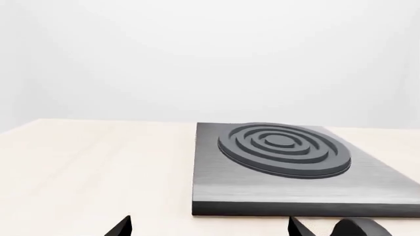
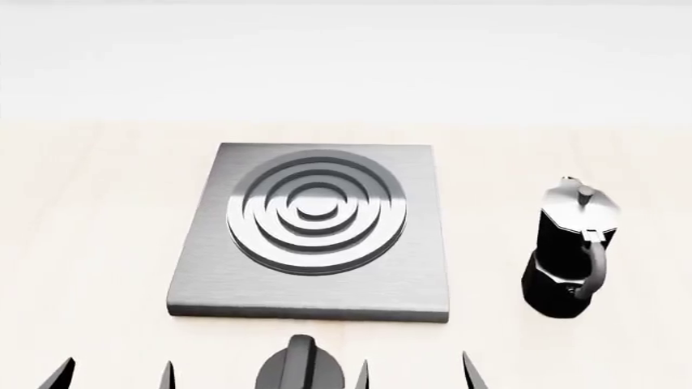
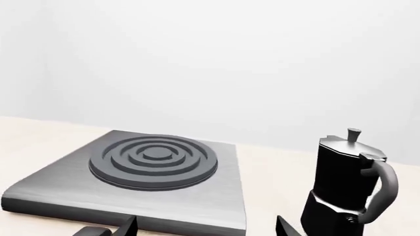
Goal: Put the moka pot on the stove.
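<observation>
The moka pot point(image 2: 570, 251) stands upright on the light wooden table, to the right of the stove point(image 2: 206, 275), its curved handle facing the near edge. It is black and faceted with a silver lid and a black knob. In the right wrist view the moka pot point(image 3: 347, 189) stands just beyond and to one side of my right gripper point(image 3: 208, 227), which is open and empty. The stove point(image 3: 210, 206) lies in front of that gripper. My left gripper point(image 1: 210, 226) is open too, short of the stove's point(image 1: 262, 189) near edge. Both pairs of fingertips point(image 2: 467, 371) show at the bottom of the head view.
A squat black round knob point(image 2: 300, 366) with a ridge sits on the table just before the stove's near edge, between my two grippers. The pale table point(image 2: 87, 211) stretches to the left of the stove and behind it to a white wall.
</observation>
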You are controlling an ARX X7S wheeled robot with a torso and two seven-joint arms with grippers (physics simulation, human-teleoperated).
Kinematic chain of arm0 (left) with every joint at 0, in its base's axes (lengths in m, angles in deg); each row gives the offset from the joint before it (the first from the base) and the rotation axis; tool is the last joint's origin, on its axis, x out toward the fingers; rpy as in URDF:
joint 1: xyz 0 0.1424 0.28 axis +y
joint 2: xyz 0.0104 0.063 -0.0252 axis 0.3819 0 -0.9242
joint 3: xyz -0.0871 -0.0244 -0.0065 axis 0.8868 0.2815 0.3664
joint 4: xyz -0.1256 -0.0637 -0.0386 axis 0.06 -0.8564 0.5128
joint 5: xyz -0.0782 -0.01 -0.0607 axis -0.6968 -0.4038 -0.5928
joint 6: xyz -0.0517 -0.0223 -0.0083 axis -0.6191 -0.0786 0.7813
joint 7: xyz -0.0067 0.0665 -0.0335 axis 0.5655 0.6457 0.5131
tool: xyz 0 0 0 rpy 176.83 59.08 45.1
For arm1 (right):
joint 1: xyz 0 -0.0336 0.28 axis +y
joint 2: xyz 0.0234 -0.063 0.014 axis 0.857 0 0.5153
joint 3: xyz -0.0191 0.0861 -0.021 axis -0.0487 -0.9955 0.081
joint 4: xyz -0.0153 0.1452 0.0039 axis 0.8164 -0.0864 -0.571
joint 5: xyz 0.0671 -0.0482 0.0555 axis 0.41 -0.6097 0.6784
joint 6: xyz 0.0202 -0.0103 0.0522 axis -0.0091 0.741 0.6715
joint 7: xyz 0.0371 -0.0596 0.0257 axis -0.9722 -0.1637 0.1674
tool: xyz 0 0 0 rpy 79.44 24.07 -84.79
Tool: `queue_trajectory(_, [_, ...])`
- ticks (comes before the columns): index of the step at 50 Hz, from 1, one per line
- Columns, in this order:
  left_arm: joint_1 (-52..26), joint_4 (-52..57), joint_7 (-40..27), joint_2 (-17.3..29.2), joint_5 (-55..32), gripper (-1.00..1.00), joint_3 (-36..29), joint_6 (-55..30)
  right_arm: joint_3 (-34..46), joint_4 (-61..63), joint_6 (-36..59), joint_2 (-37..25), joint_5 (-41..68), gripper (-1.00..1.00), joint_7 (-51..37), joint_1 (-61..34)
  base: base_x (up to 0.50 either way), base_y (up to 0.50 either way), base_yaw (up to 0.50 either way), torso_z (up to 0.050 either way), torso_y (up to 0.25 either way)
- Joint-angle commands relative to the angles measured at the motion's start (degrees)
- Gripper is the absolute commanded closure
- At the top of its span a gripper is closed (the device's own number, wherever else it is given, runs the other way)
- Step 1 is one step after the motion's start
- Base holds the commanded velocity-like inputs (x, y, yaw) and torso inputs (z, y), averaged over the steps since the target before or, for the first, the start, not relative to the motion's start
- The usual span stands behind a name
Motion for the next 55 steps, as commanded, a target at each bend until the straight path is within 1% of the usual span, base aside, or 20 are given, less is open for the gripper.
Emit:
queue_trajectory(1, [-0.15, -0.04, 0.59, -0.82, 1.27, -1.0, 1.19, 0.35, -1.5, 0.52, 0.4, 0.82, -0.5, -1.0, 0.86, 0.15, 0.0, 0.1, 0.0, 0.0, 0.0])
queue_trajectory(15, [-0.12, 0.02, 0.28, -0.52, 0.91, -1.0, 0.92, 0.59, -1.76, 0.42, 0.26, 0.76, 0.4, -1.0, 0.17, 0.22, 0.0, 0.09, 0.0, 0.0, 0.0])
queue_trajectory(17, [-0.14, -0.1, 0.26, -0.5, 0.73, -1.0, 0.93, 0.57, -3.31, -1.13, -1.75, 1.19, 3.95, -1.0, 1.07, 0.45, 0.0, 0.0, 0.0, 0.0, 0.0])
queue_trajectory(29, [0.03, 0.07, 0.11, -0.2, 0.56, -1.0, 0.57, 0.65, -3.05, -1.76, -2.6, 0.52, 3.56, -1.0, 0.91, 0.41, 0.0, 0.0, 0.0, 0.0, 0.0])
queue_trajectory(34, [-0.19, -0.45, -0.19, -0.19, 0.11, -1.0, 0.44, -0.7, -2.97, -1.71, -2.42, 0.38, 3.71, -1.0, 0.83, 0.23, 0.0, 0.0, 0.0, 0.0, 0.0])
queue_trajectory(38, [-0.28, -0.65, 0.07, -0.27, -0.54, -1.0, 0.78, 0.5, -2.91, -1.53, -2.28, 0.29, 3.76, -1.0, 0.63, 0.32, 0.0, 0.0, 0.0, 0.0, 0.0])
queue_trajectory(49, [0.18, 0.41, 0.42, 0.45, -1.5, -1.0, 0.52, 0.13, -3.05, -3.09, -1.35, 0.07, 3.8, -1.0, -0.29, 0.52, 0.0, 0.0, 0.0, 0.0, 0.0])
queue_trajectory(52, [0.36, 0.43, 0.55, 0.61, -1.51, -1.0, 0.42, 0.44, -2.25, -3.3, -0.33, 0.02, 1.58, -1.0, -1.41, 0.15, 0.0, 0.0, 0.0, 0.0, 0.0])
queue_trajectory(55, [0.59, 0.43, 0.62, 0.77, -1.75, -1.0, 0.46, 0.6, -2.74, -3.6, -0.8, 0.12, 2.83, -1.0, -1.23, 0.42, 0.0, 0.0, 0.0, 0.0, 0.0])
